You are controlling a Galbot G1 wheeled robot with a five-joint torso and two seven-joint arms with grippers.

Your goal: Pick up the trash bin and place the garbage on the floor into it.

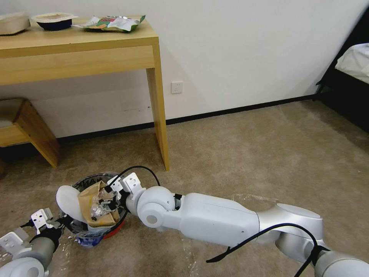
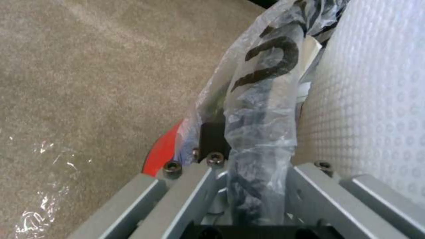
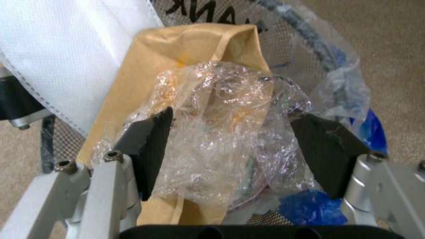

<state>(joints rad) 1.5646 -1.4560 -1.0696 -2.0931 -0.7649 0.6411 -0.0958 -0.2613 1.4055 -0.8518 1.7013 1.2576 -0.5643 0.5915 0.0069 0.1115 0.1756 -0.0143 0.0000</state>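
Small round black mesh trash bin [image 1: 109,232] with clear plastic liner sits on the beige carpet [image 1: 250,154], just in front of the light wooden desk [image 1: 77,50]. Left gripper [image 2: 259,186], low at the bin's near-left side, is clamped on the bagged rim. Right arm reaches across, elbow bent; right gripper [image 3: 230,142] hangs over the bin mouth, jaws wide, crumpled clear plastic scrap [image 3: 221,132] between them. Brown paper scrap [image 1: 92,206] and white slipper sole [image 1: 69,202] stick out of the bin.

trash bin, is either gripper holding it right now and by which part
Yes: the left gripper is shut on the trash bin's bag-lined rim. The right gripper is open over the clear plastic scrap, gripping nothing.
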